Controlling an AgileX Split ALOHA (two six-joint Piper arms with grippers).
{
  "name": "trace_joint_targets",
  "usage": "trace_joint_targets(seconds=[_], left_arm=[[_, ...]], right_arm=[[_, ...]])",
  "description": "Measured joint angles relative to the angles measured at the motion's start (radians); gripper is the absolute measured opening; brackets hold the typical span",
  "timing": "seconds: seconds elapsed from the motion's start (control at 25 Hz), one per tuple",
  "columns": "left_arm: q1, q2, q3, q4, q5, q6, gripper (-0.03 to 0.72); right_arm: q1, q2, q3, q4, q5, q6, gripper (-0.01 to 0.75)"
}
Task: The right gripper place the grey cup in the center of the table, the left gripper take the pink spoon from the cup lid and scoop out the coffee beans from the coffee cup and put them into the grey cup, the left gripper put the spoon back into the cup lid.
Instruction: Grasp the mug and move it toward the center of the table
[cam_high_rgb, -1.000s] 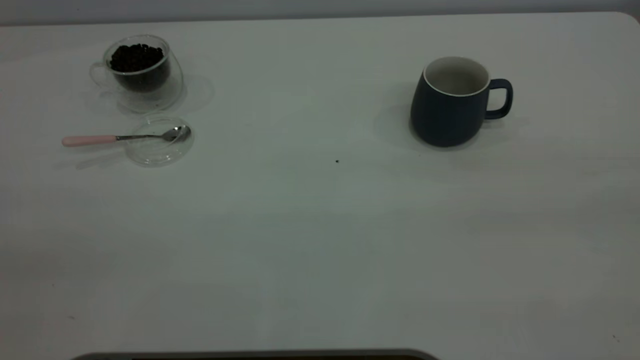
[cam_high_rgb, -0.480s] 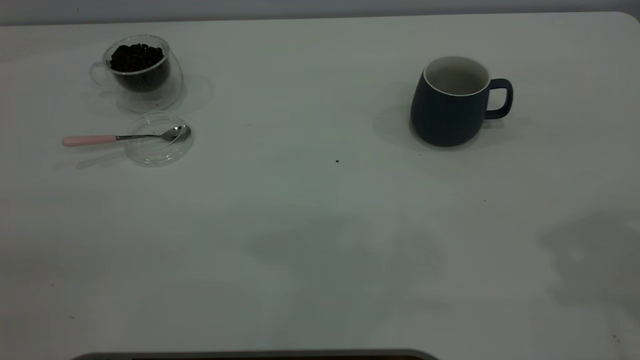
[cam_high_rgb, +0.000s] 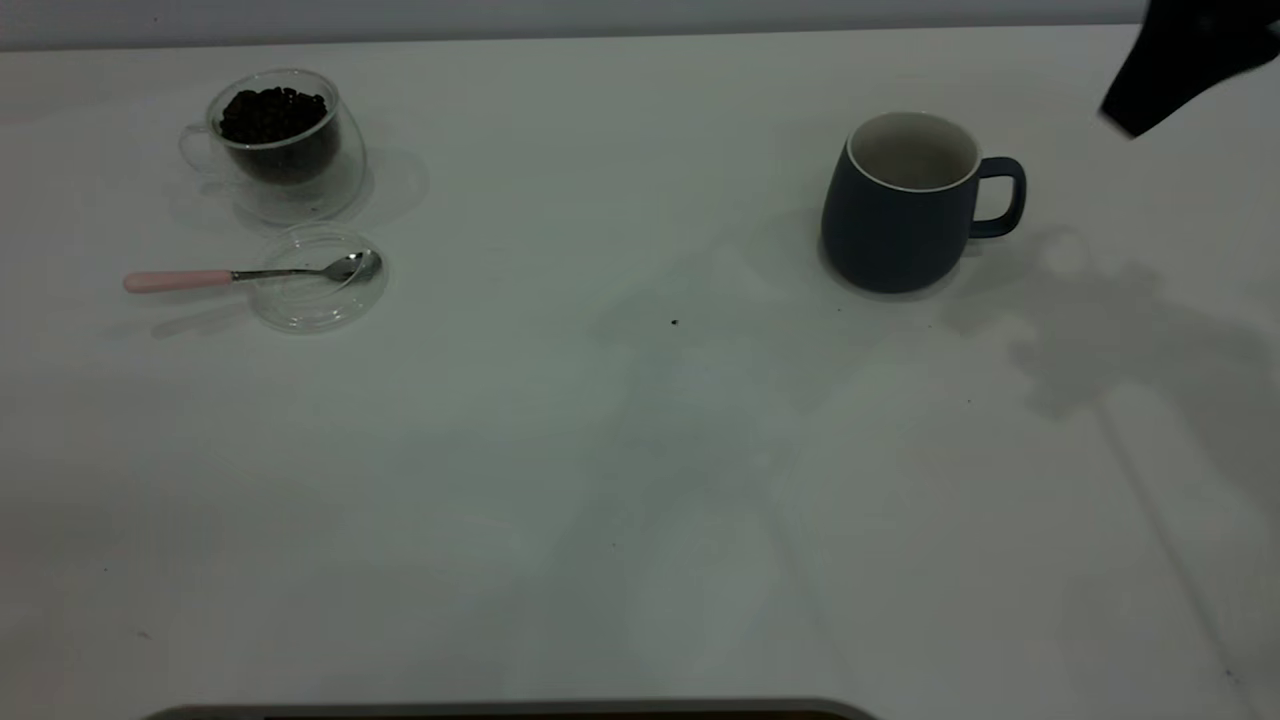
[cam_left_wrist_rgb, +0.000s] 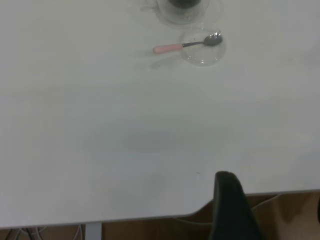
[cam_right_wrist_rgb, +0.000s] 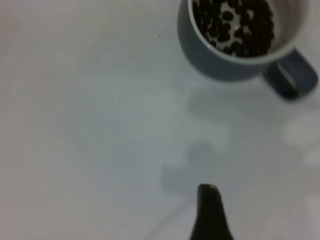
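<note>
Standing upright on the right half of the table (cam_high_rgb: 640, 500), well apart from its centre: the grey cup (cam_high_rgb: 895, 230), handle turned toward the table's right edge, which leaves the handle side open to an approach from the right arm. Contents: the exterior view shows only its white inner wall, but the right wrist view, looking down into it, shows a second lot of beans (cam_right_wrist_rgb: 235, 25) already lying across its bottom. Right claw (cam_high_rgb: 1175, 70): raised at the far right corner, above and beyond the cup's handle, touching nothing; it is released. Judged step: the approach to the cup, with the move to the centre not yet made. Far left group, set close together so that the scooping run is short: the coffee cup (cam_high_rgb: 285, 165), clear glass, holding a heap of coffee beans (cam_high_rgb: 273, 115); just in front of it the cup lid (cam_high_rgb: 315, 300), flat on the table; the pink spoon (cam_high_rgb: 200, 279), metal bowl resting inside the lid, pink handle projecting past the rim toward the left, free for a pinch. Left claw (cam_left_wrist_rgb: 227, 200): parked over the table's near edge, well apart from the spoon, carrying nothing; released.
</note>
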Motion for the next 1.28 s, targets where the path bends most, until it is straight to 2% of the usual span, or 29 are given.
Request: trace_joint_targets(seconds=[0.12, 0.24, 0.44, 0.68, 1.04, 1.28], left_arm=[[0.0, 0.0, 0.0, 0.0, 0.0, 0.0, 0.476], [0.0, 0.0, 0.0, 0.0, 0.0, 0.0, 0.476], [0.0, 0.0, 0.0, 0.0, 0.0, 0.0, 0.476], [0.0, 0.0, 0.0, 0.0, 0.0, 0.0, 0.476], [0.0, 0.0, 0.0, 0.0, 0.0, 0.0, 0.476], [0.0, 0.0, 0.0, 0.0, 0.0, 0.0, 0.476]], right_arm=[[0.0, 0.125, -0.098, 0.001, -0.004, -0.217, 0.531], [0.0, 0.19, -0.165, 0.02, -0.02, -0.363, 0.506], [0.0, 0.223, -0.186, 0.135, -0.101, -0.551, 0.501], [0.0, 0.288, -0.186, 0.251, -0.111, -0.791, 0.497], [0.007, 0.364, -0.188, 0.334, -0.18, -0.949, 0.497], [0.081, 0.393, -0.192, 0.42, -0.199, -0.953, 0.497]])
